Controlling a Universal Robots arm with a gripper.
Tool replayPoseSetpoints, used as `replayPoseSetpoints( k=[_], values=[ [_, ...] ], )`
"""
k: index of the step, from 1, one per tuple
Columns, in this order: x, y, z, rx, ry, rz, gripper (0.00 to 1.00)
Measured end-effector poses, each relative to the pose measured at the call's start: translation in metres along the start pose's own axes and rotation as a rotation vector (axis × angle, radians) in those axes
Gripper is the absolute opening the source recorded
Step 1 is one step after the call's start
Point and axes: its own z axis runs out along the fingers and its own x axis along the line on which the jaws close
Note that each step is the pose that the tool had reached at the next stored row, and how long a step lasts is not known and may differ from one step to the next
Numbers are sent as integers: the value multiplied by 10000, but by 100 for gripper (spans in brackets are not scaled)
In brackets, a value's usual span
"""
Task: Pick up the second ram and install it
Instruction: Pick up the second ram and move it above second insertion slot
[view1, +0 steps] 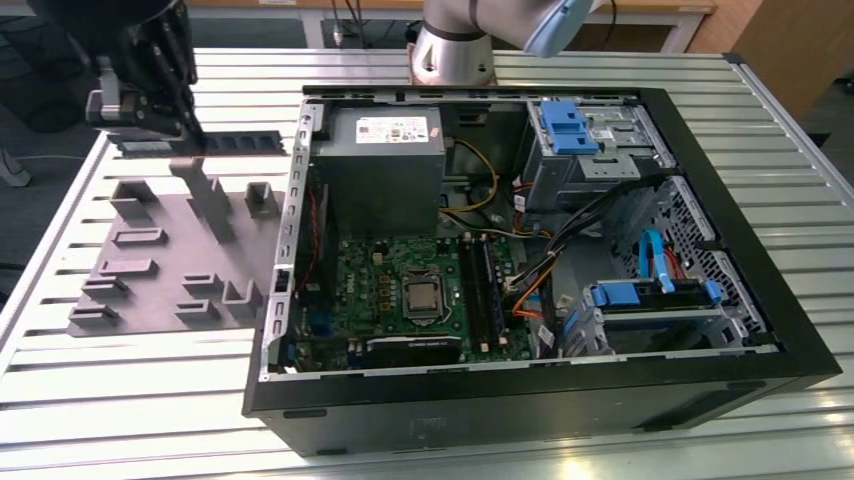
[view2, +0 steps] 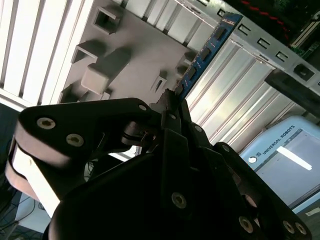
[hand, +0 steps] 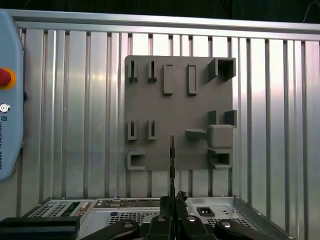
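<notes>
We see the black end effector (view2: 172, 104) pinched shut on the second ram (view2: 207, 50), a thin, flat, dark green-blue circuit-board stick. In the second wrist view the fingers (view2: 169, 135) press against its two faces, and the stick runs out beyond their tips. In the first wrist view we look along the stick's edge, a narrow dark line over the side of the grey moulded plastic tray (hand: 180, 107) that lies nearest the case.

In the exterior view the stick is level and held over the far end of that tray, just above its tallest upright block. The two do not touch. One end of the stick is close to the case wall.

The tray rests on the slatted aluminium surface (view1: 134, 400), at the exterior view's left of the open black computer case (view1: 534, 405). Inside the case we make out a green motherboard (view1: 387, 290), with long black slot strips (view1: 477, 285) just beside the processor socket, and a grey power supply (view1: 378, 160) beyond it.

A pale blue teach pendant (hand: 10, 100) with a red button lies on the surface, well apart from the tray. The arm's base (view1: 451, 50) stands at the far edge — behind the case.
</notes>
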Motion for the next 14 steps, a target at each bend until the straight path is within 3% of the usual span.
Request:
replayPoseSetpoints(
  k=[14],
  values=[
    [-4, -538, -12, 0, 0, -1, 14]
  ],
)
